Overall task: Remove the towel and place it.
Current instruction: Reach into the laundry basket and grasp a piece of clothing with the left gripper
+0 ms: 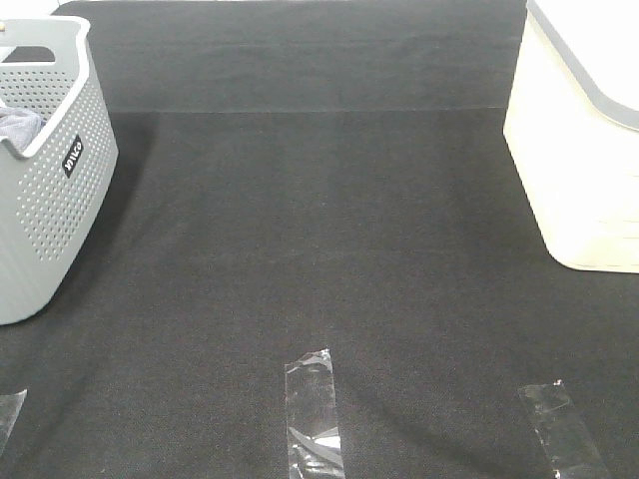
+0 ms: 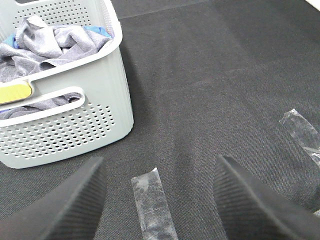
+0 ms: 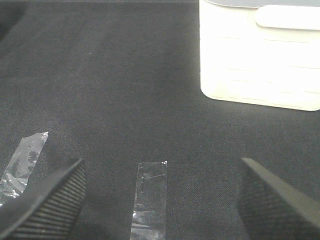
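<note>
The only lettering in view is on the light-grey perforated plastic laundry basket (image 1: pixel 50 230). A small black rectangular label (image 1: pixel 72 157) sits on its outer wall, just under the rim. The label carries one short word in white capital letters, running slantwise up the wall. The letters are too small and blurred to spell out with certainty.

right end effector (image 3: pixel 160 200): wide apart, empty | tape strip (image 3: pixel 149 200) below | cream basket (image 3: pixel 260 55) beyond
</note>
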Robot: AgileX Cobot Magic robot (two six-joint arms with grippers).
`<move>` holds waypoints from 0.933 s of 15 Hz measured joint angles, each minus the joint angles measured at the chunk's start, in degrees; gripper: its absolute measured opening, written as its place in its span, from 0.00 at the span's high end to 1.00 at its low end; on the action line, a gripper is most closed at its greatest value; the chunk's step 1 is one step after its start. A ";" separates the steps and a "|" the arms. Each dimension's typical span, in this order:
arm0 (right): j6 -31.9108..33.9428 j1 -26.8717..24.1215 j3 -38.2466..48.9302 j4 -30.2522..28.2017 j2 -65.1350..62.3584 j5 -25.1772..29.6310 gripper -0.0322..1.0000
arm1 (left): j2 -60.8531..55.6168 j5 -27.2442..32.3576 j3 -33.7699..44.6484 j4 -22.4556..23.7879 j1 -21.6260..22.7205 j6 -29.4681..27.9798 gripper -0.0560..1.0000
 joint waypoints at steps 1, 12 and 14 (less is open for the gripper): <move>0.00 0.00 0.00 0.00 0.00 0.00 0.23 | 0.00 0.00 0.00 0.00 0.00 0.00 0.38; 0.00 0.00 0.00 0.00 0.00 0.00 0.23 | 0.00 0.00 0.00 0.00 0.00 0.00 0.38; 0.00 0.00 0.00 0.00 0.00 0.00 0.23 | 0.00 0.00 0.00 0.00 0.00 0.00 0.38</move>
